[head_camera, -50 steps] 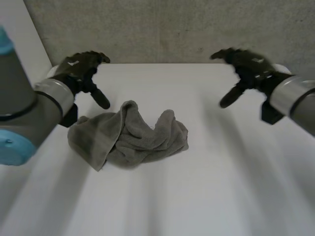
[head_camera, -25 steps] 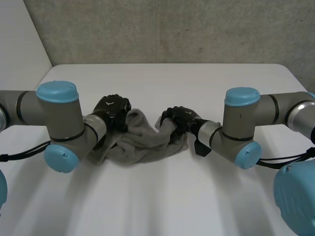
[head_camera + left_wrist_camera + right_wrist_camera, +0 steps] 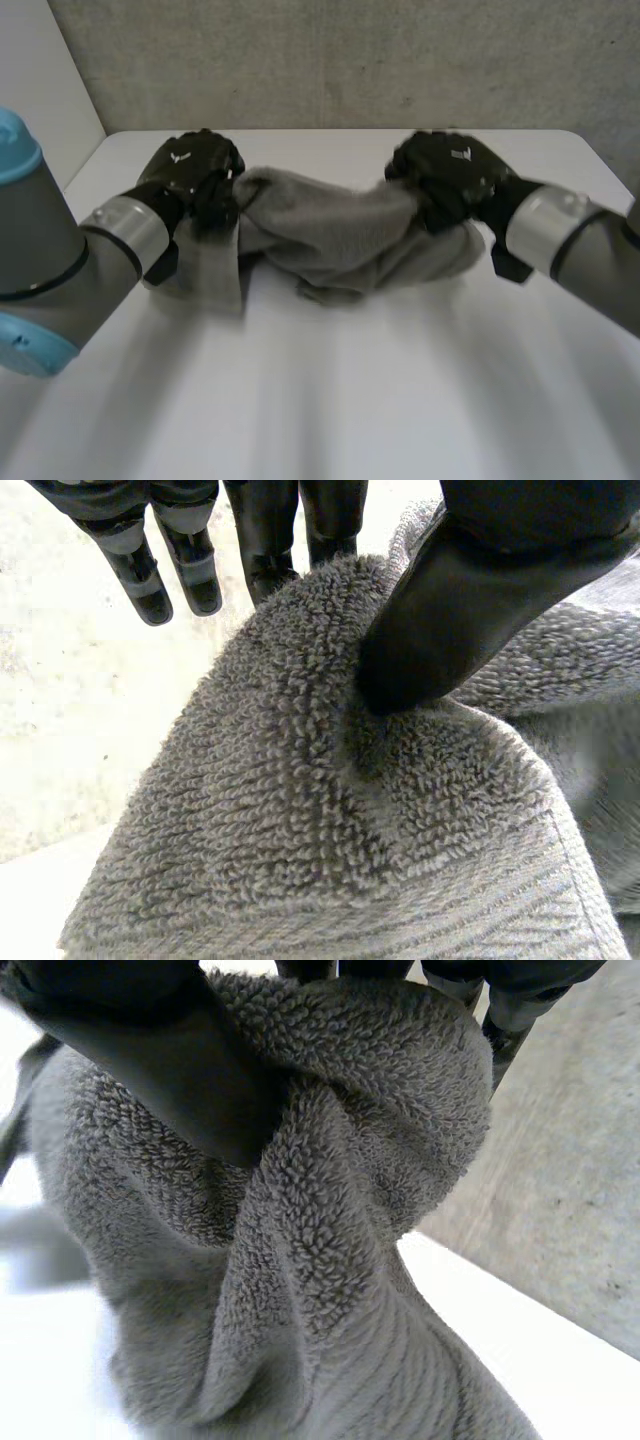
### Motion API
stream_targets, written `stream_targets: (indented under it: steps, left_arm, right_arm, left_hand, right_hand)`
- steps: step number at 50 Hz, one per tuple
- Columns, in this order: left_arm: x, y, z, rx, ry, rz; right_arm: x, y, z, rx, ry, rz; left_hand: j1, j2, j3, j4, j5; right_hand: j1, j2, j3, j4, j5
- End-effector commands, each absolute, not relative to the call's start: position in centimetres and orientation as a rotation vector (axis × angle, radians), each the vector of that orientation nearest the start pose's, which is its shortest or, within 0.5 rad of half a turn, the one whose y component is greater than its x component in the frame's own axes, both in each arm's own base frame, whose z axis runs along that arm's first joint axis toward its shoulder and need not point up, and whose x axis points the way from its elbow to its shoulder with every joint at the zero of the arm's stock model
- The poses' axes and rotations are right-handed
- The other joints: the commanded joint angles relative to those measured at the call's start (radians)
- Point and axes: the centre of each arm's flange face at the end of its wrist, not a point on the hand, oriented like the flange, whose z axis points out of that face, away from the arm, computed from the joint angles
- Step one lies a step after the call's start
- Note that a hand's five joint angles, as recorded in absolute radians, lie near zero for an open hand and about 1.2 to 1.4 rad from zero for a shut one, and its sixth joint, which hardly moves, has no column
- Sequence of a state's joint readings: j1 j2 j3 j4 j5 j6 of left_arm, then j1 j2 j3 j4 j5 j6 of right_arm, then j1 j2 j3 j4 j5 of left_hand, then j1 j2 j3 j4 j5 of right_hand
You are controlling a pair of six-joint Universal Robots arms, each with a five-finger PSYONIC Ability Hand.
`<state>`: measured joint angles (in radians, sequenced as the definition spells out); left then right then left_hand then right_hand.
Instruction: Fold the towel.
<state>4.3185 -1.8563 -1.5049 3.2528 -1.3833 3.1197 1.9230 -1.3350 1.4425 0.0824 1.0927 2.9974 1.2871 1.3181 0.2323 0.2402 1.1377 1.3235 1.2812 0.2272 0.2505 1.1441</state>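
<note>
a crumpled grey towel is held up between 2 black robot hands over a white table. the left hand pinches one end of the towel, and a flap of cloth hangs down beneath it. the right hand pinches the opposite end. in the left wrist view, the thumb presses a fold of towel against the fingers behind it. in the right wrist view, the thumb clamps a thick bunch of towel. the middle of the towel sags between the hands; whether it touches the table cannot be told. a grey wall stands behind the table
</note>
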Motion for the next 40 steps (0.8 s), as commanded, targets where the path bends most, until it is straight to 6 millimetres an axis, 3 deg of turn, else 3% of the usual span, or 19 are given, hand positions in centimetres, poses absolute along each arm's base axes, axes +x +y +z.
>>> stream_targets:
  steps: [1, 2, 3, 4, 5, 7, 8, 9, 12, 20, 30, 40]
  left_arm:
    - [-25.9, -27.8, 20.5, 0.852, 2.499, -2.143]
    - [-25.9, -27.8, 20.4, 0.853, 2.499, -2.142]
    - [-25.3, -28.1, 19.6, 0.892, 2.472, -2.082]
    - [-25.3, -28.1, 19.6, 0.892, 2.472, -2.081]
    - [-25.0, -28.2, 19.2, 0.924, 2.455, -2.046]
    - [-25.2, -27.8, 18.9, 0.967, 2.442, -2.019]
    - [-25.2, -27.4, 18.5, 0.985, 2.455, -1.996]
    - [-25.2, -27.1, 18.4, 0.985, 2.468, -1.985]
    - [-25.2, -26.8, 18.4, 0.983, 2.482, -1.980]
    - [-26.5, -23.2, 16.9, 1.096, 2.564, -1.903]
    - [-26.2, -21.8, 16.7, 1.104, 2.582, -1.888]
    - [-25.6, -20.2, 15.3, 1.112, 2.650, -1.798]
  right_arm:
    - [26.4, -21.8, 21.8, -1.199, 1.985, -1.576]
    - [26.4, -21.8, 21.8, -1.200, 1.986, -1.576]
    - [26.3, -21.3, 21.1, -1.213, 2.006, -1.549]
    - [26.2, -21.1, 20.3, -1.213, 2.035, -1.513]
    - [26.2, -21.1, 20.2, -1.213, 2.036, -1.513]
    - [26.2, -21.1, 19.1, -1.209, 2.070, -1.467]
    - [26.2, -21.1, 19.1, -1.209, 2.070, -1.467]
    - [26.1, -21.1, 19.0, -1.206, 2.078, -1.468]
    - [26.0, -21.4, 19.0, -1.195, 2.094, -1.477]
    - [25.4, -21.7, 18.6, -1.117, 2.159, -1.453]
    - [25.3, -22.0, 18.6, -1.096, 2.168, -1.450]
    - [24.2, -23.6, 17.8, -1.063, 2.229, -1.448]
  left_hand:
    - [-0.012, -0.044, -0.058, -0.066, -0.038]
    - [-0.014, -0.045, -0.058, -0.066, -0.039]
    - [-0.229, -0.260, -0.058, -0.066, -0.254]
    - [-0.231, -0.262, -0.058, -0.066, -0.256]
    - [-0.469, -0.500, -0.058, -0.066, -0.495]
    - [-0.598, -0.629, -0.058, -0.066, -0.623]
    - [-0.668, -0.699, -0.058, -0.066, -0.693]
    - [-0.744, -0.775, -0.058, -0.066, -0.769]
    - [-0.780, -0.811, -0.058, -0.066, -0.805]
    - [-0.809, -0.840, -0.058, -0.066, -0.834]
    - [-0.903, -0.934, -0.058, -0.066, -0.928]
    - [-0.900, -0.931, -0.058, -0.066, -0.926]
  right_hand:
    - [0.073, 0.115, -0.053, -0.076, 0.078]
    - [0.073, 0.115, -0.053, -0.076, 0.078]
    - [0.073, 0.115, -0.053, -0.076, 0.078]
    - [0.073, 0.115, -0.053, -0.076, 0.078]
    - [0.073, 0.115, -0.053, -0.076, 0.078]
    - [-0.603, -0.561, -0.053, -0.076, -0.598]
    - [-0.607, -0.565, -0.053, -0.076, -0.602]
    - [-0.819, -0.777, -0.053, -0.076, -0.815]
    - [-0.860, -0.817, -0.053, -0.076, -0.855]
    - [-0.907, -0.864, -0.053, -0.076, -0.902]
    - [-0.919, -0.876, -0.053, -0.076, -0.914]
    - [-0.907, -0.864, -0.053, -0.076, -0.902]
